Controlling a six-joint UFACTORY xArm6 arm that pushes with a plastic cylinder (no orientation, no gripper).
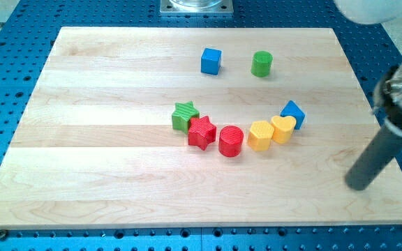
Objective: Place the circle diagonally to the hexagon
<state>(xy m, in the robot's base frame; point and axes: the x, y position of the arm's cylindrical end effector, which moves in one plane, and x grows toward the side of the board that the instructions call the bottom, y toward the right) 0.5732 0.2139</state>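
Observation:
The red circle block (230, 141) sits low in the middle of the wooden board (117, 174), touching the red star (202, 132) on its left. The yellow hexagon (259, 135) is just to its right, with a narrow gap. A green circle block (262, 63) stands near the view's top. My tip (359, 185) rests on the board at the view's lower right, well to the right of the hexagon and clear of all blocks.
A yellow heart (283, 128) touches the hexagon's right side, with a blue block (293, 112) behind it. A green star (184, 116) touches the red star. A blue cube (211, 61) is near the top. The board's right edge is close to my tip.

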